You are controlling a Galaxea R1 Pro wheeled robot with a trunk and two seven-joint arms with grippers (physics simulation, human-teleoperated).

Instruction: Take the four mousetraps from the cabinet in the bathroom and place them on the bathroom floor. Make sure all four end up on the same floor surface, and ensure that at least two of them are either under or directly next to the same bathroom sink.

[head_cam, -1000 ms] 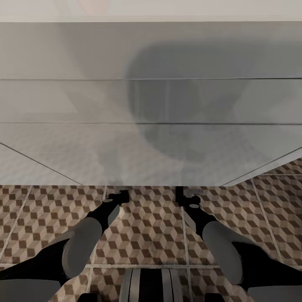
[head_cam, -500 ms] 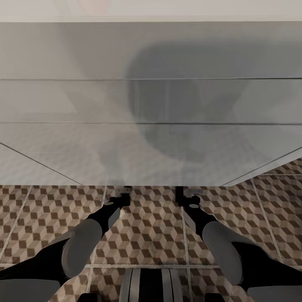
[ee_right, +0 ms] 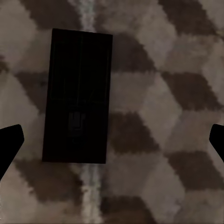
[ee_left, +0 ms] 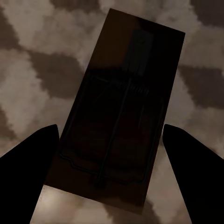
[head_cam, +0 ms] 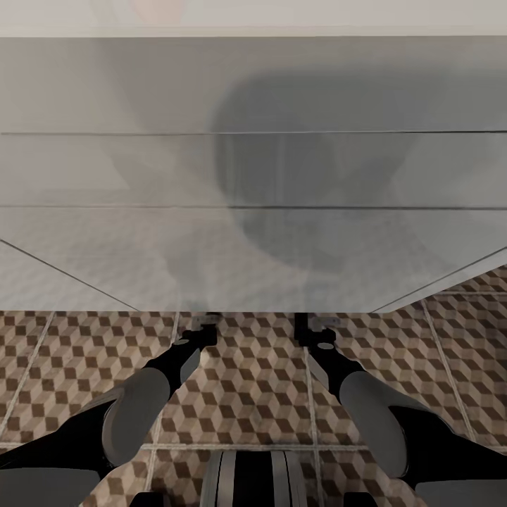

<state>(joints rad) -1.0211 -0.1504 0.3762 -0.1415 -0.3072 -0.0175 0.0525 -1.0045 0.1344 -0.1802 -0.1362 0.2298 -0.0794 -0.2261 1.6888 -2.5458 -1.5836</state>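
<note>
In the left wrist view a mousetrap [ee_left: 123, 107] is held above the cube-patterned bathroom floor [ee_left: 32, 60], dark in shadow, its wire frame faintly visible. My left gripper [ee_left: 109, 129] holds it, its fingers against both long sides. Another mousetrap [ee_right: 79, 93] lies across a grout line in the right wrist view, and my right gripper [ee_right: 116, 131] stands wide open over it, holding nothing. From the head camera, both grippers, left [head_cam: 205, 320] and right [head_cam: 315, 322], reach to the bottom edge of the sink's white vanity body [head_cam: 141, 176].
The glossy white vanity front spans the whole width ahead, with two thin horizontal seams and my dark shadow on it. Patterned bathroom floor [head_cam: 253, 380] stretches from its base to my own base, with more tile at the right past the vanity's corner [head_cam: 465, 296].
The left gripper has edged slightly forward toward the base of the vanity. The right arm and the camera have stayed still.
</note>
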